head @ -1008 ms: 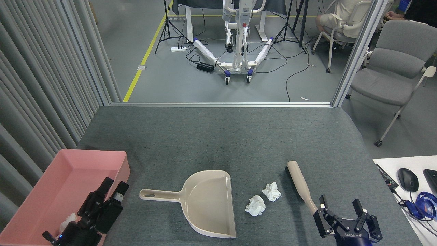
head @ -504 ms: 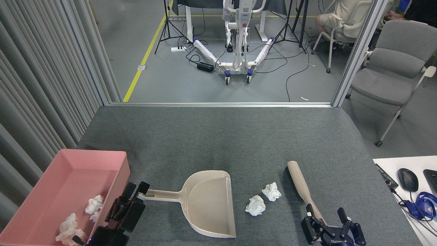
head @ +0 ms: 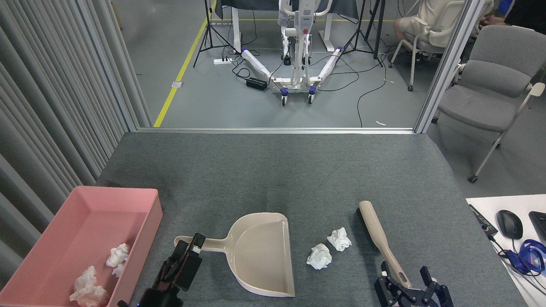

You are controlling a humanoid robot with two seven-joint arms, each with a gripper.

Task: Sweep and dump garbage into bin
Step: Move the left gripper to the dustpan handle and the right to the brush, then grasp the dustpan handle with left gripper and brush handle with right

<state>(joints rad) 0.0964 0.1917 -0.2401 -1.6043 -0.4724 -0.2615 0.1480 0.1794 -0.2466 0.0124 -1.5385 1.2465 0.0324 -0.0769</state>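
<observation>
Crumpled tissue wads (head: 319, 256) on felt-like mat (head: 273, 170).

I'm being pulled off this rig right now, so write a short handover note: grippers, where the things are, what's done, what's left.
Left gripper: at the dustpan handle end; it has not yet closed on it.
Right gripper: open, fingers either side of the brush handle's near end, not yet closed.
Bin, near left: a few tissue wads already lie inside.
On the table: two wads lie between the dustpan's open mouth and the brush. The dustpan is empty.
Left to do: grip both tools, sweep the two wads into the dustpan, tip them into the bin.
</observation>
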